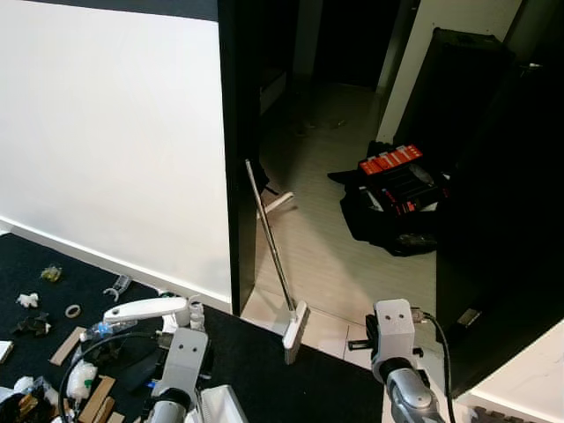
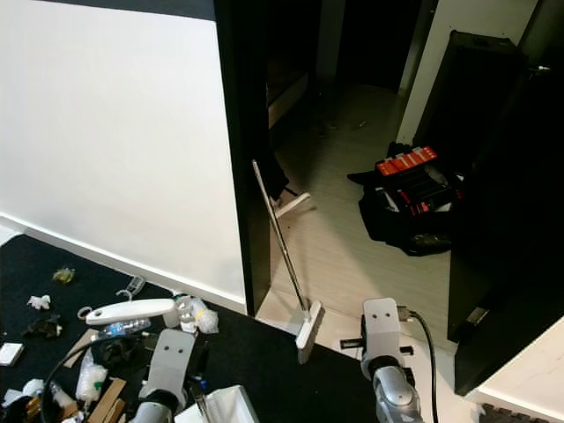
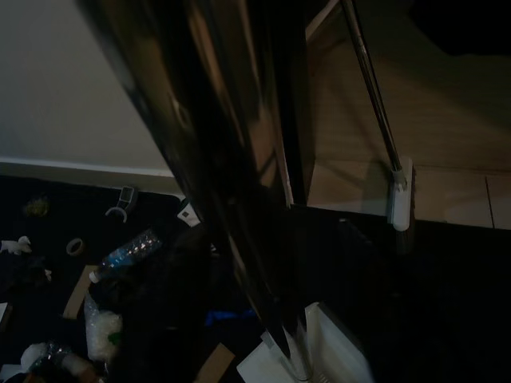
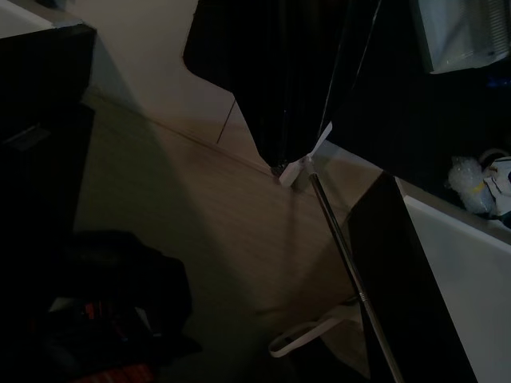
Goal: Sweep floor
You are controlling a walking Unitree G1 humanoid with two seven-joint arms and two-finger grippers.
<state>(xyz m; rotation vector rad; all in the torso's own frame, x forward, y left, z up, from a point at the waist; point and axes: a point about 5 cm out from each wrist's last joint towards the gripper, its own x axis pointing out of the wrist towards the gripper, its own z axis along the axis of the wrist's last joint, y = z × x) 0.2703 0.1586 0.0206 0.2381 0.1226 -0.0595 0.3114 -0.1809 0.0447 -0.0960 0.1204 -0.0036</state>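
- A dark mat [image 1: 264, 361] covers the near floor, and its left part is strewn with litter: scraps of cardboard [image 1: 67, 345], a roll of tape [image 1: 73, 310], crumpled bits of paper [image 1: 28, 300] and a plastic bottle [image 2: 123, 329].
- The left arm [image 1: 181, 366] rises at the lower edge above this litter; its tool is hidden from the head camera, and the dark left wrist view does not settle it, so I cannot tell whether the fingers are apart or together.
- A white handle-like piece [image 1: 145, 309] lies just above the left arm.
- Behind the mat stands a white wall [image 1: 106, 132] with a white skirting board, ending at a black door frame [image 1: 238, 176].
- The broom [image 1: 275, 256] leans against the door frame, its metal shaft tilted and its flat white head [image 1: 296, 332] resting where the mat meets the pale floor [image 1: 326, 247].
- A narrow white bar lies on the floor behind the shaft.
- The right arm [image 1: 398, 361] rises at the lower edge to the right of the broom head, apart from it; I cannot tell the state of its tool either.
- Further right a black bag [image 1: 388, 216] lies open on the pale floor, with a red and black case [image 1: 392, 167] on it.
- A black cabinet [image 1: 458, 97] stands beyond the bag.
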